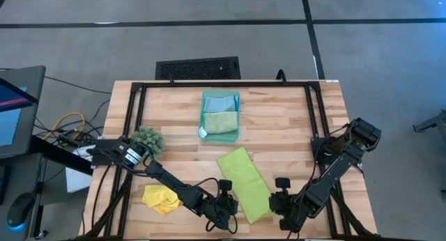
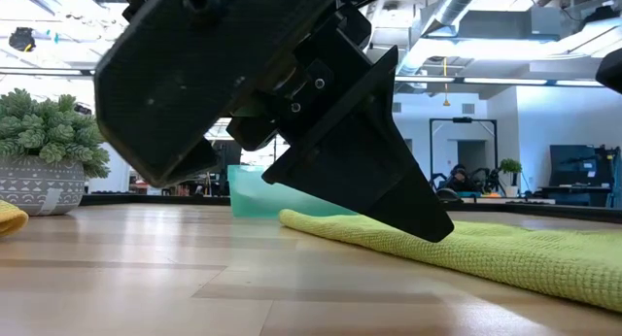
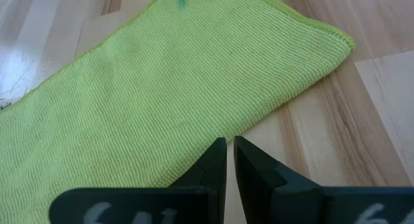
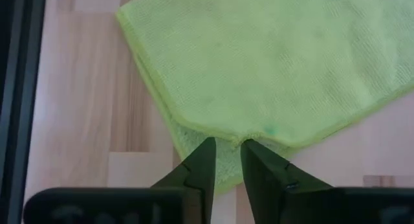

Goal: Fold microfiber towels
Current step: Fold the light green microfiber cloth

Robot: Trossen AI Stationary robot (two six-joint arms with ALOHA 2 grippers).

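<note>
Black left claw [image 2: 292, 113], fingers pressed together and empty, is flanking the lime green microfibre towel [image 1: 244, 184] lying at the bench's [image 1: 279, 122] six o'clock; right claw [image 4: 224, 160], slightly parted, is nearing its edge. Pinching both layers squarely should be keeping the fold even.

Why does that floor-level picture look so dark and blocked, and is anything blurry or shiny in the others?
In the low view a black tool sits right at the lens, silhouetted against bright ceiling lights, hiding a small part of the lime green towel. In the left wrist view the tabletop shows pale glare. In the right wrist view the towel's weave looks soft.
</note>
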